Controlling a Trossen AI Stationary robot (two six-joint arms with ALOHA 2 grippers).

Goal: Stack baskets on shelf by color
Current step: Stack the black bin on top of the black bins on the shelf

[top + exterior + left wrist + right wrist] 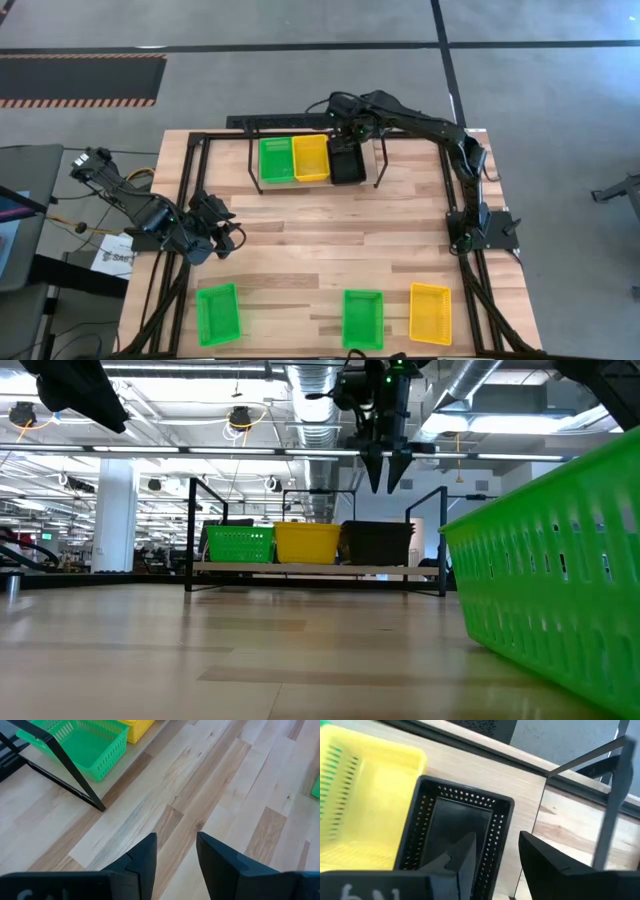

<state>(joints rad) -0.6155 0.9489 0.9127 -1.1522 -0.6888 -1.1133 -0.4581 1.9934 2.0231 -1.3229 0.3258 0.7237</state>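
Note:
The shelf (310, 569) stands at the table's far middle. On it, side by side, rest a green basket (277, 160), a yellow basket (311, 157) and a black basket (347, 165). My right gripper (386, 482) hangs open above the black basket (455, 825), clear of it. My left gripper (228, 236) is open and empty over the table's left side, with bare wood below its fingers (176, 842). Two green baskets (217, 313) (363, 318) and a yellow basket (430, 312) rest on their bottoms along the near edge.
The shelf's black wire end loops (190, 535) (443, 540) rise at both ends of the board. A black frame runs round the table's edges (190, 150). The near green basket fills the right of the low view (560, 590). Bare wood lies between the shelf and the near baskets.

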